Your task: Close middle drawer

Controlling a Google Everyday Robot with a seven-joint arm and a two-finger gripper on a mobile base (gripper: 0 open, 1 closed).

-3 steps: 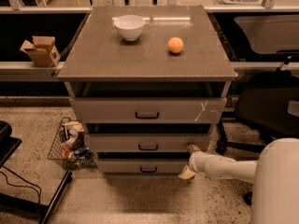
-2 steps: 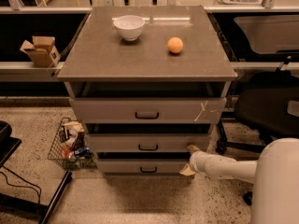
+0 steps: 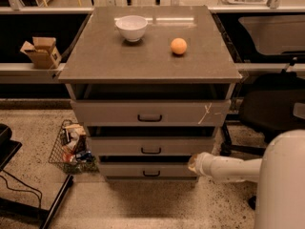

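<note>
The middle drawer (image 3: 181, 145) is a wide grey front with a small dark pull handle (image 3: 151, 150). It sits in the cabinet under the top drawer front, which has a pale cross mark (image 3: 207, 112). A dark gap shows above the middle drawer, so it stands a little way out. My gripper (image 3: 193, 162) is at the end of my white arm (image 3: 228, 170). It is low at the right end of the drawer stack, just below the middle drawer's right corner and beside the bottom drawer (image 3: 124, 170). I cannot tell whether it touches a drawer.
A white bowl (image 3: 131, 27) and an orange (image 3: 178, 46) sit on the cabinet top (image 3: 95, 56). A wire basket of items (image 3: 71, 147) stands on the floor to the left. A black chair (image 3: 271, 109) is on the right, a cardboard box (image 3: 42, 51) on the left shelf.
</note>
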